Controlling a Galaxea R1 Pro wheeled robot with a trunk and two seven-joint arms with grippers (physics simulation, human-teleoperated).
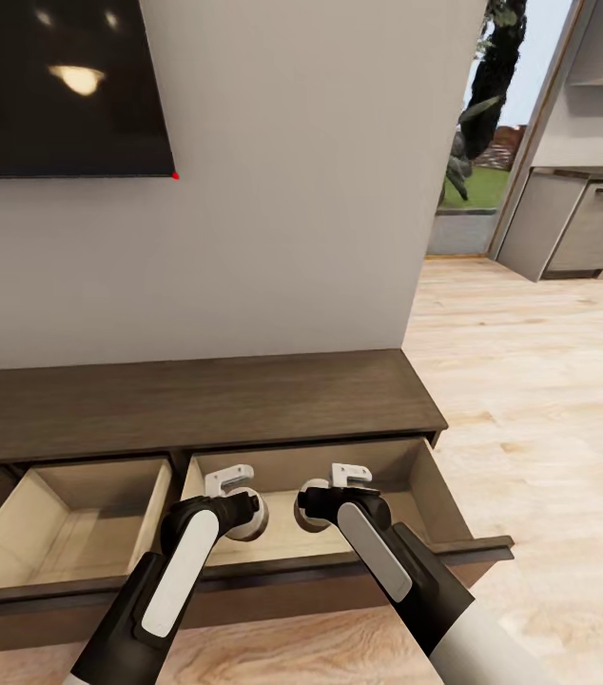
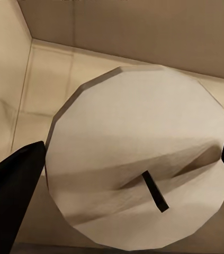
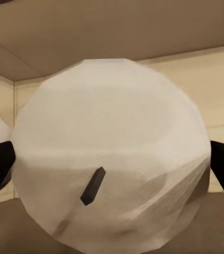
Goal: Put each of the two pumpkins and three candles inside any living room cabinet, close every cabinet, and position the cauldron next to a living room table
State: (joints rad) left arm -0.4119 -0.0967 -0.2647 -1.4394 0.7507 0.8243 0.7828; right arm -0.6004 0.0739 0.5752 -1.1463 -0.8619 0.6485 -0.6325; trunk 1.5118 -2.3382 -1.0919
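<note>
Each gripper is clamped on a candle, black fingers pressing opposite sides of the wax with the wick end toward the wrist camera. The left gripper (image 1: 244, 515) holds the left candle (image 2: 138, 164) and the right gripper (image 1: 313, 505) holds the right candle (image 3: 112, 153), both above the open right-hand drawer (image 1: 435, 495) of the cabinet (image 1: 197, 400), probably so they can be set down on its pale floor. Another drawer (image 1: 64, 514) stands open to the left.

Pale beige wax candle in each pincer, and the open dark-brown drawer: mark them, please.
Pale beige wax candle, left pincer (image 2: 138, 164), left wrist view, flat top.
Pale beige wax candle, right pincer (image 3: 112, 148), right wrist view, top face.
Open dark-brown wooden drawer (image 1: 439, 490), head view, right side wall.
</note>
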